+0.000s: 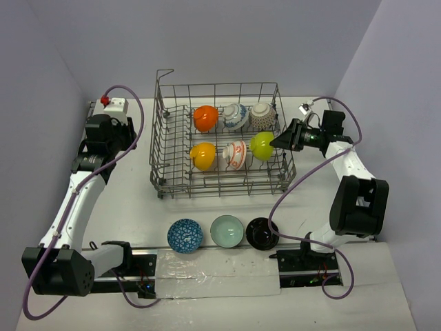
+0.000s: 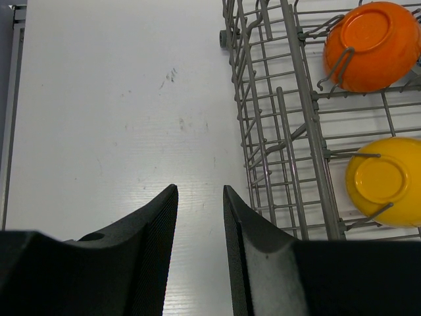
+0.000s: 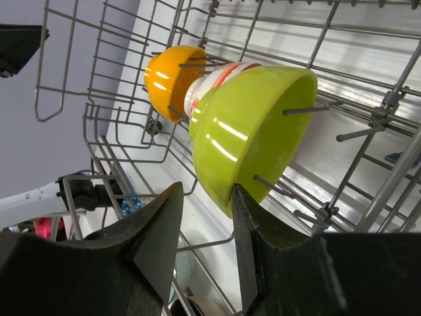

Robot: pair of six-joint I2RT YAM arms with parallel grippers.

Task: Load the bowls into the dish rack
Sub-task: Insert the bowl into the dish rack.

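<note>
The dish rack [image 1: 165, 181] holds several bowls on edge: orange [image 1: 205, 118], blue-and-white [image 1: 235, 116] and white-patterned [image 1: 262, 115] in the back row, yellow [image 1: 202, 156], red-and-white [image 1: 236, 154] and lime green [image 1: 261, 145] in front. My right gripper [image 3: 207, 187] is open at the rack's right side. One finger touches the rim of the lime green bowl [image 3: 250, 125], which leans on the tines; the other finger stands apart. My left gripper [image 2: 199, 189] is open and empty over bare table left of the rack [image 2: 309, 99].
Three bowls sit upright on the table in front of the rack: blue-patterned [image 1: 185, 235], pale teal [image 1: 227, 230] and glossy black [image 1: 262, 233]. A white box with a red piece is mounted on my left arm's wrist. Walls close in on both sides.
</note>
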